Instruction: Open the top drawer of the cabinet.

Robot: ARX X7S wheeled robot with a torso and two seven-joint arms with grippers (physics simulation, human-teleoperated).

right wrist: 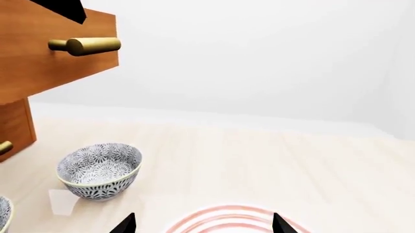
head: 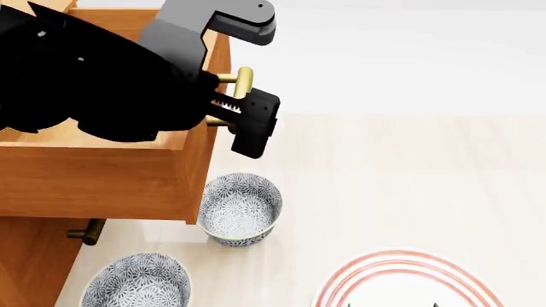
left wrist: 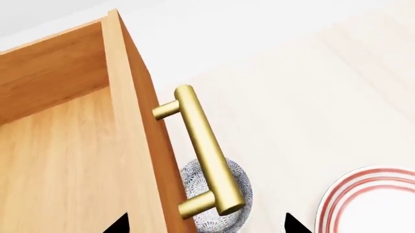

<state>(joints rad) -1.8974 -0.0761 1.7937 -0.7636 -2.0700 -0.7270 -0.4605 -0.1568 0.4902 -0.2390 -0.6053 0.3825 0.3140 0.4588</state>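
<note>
Above two patterned bowls point(head: 240, 208), top drawer point(head: 102, 173) pulled out, left hand point(head: 243, 115) open astride brass handle point(left wrist: 204, 150), right hand point(right wrist: 201, 225) open.

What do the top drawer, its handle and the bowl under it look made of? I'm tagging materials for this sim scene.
Top drawer: wood, matte, visible grain. Handle: brass-like metal, satin golden sheen. Bowl: probably glazed ceramic, blue-grey floral pattern, pale rim.

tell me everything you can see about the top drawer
The top drawer is a warm brown wooden box, pulled well out of the cabinet and overhanging a patterned bowl. Its inside looks bare where visible. A brass bar handle stands off the front on two posts. The left gripper sits at the handle, fingers either side, open.
</note>
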